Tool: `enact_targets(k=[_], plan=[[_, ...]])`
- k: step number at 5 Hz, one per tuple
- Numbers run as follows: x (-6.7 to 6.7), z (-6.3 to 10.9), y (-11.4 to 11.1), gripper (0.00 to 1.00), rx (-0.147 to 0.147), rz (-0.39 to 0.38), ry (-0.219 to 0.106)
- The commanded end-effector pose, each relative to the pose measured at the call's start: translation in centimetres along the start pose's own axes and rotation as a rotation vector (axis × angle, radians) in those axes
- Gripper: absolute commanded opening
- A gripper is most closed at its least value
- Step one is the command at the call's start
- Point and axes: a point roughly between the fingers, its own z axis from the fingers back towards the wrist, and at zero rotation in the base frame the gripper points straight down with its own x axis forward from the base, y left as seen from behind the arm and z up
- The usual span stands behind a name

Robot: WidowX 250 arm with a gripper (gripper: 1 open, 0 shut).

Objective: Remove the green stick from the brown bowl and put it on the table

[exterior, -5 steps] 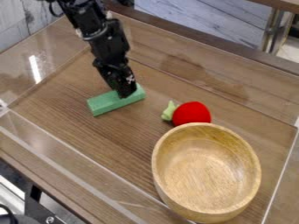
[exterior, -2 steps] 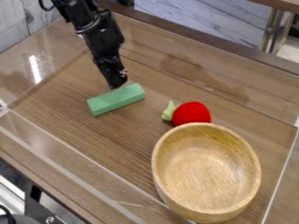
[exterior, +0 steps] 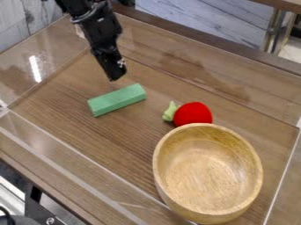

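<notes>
The green stick (exterior: 116,100) lies flat on the wood-grain table (exterior: 70,132), left of centre and outside the brown bowl (exterior: 209,172). That round wooden bowl sits at the front right with nothing inside it. My gripper (exterior: 114,74) hangs above and just behind the stick, clear of it, with its black fingers pressed together and nothing between them. The arm rises from it to the top left corner.
A red strawberry-like toy with green leaves (exterior: 189,112) lies between the stick and the bowl's far rim. Low clear plastic walls (exterior: 35,61) border the table on the left and front. A grey panelled surface stands behind.
The gripper let go of the green stick, rose up and back from it, and its fingers came together. The stick stays flat on the table.
</notes>
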Motion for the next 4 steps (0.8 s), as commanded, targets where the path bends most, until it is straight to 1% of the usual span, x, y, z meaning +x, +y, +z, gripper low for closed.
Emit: enact_targets(k=[1, 2, 3, 4], plan=[[0.2, 1.7, 0.8, 0.00, 0.016, -0.080, -0.017], [-0.4, 1.7, 1.1, 0.00, -0.017, -0.144, 0.002], [-1.0, 1.2, 0.0, 1.00, -0.019, -0.125, 0.003], [-1.4, 0.6, -1.0, 1.00, -0.017, -0.101, 0.006]])
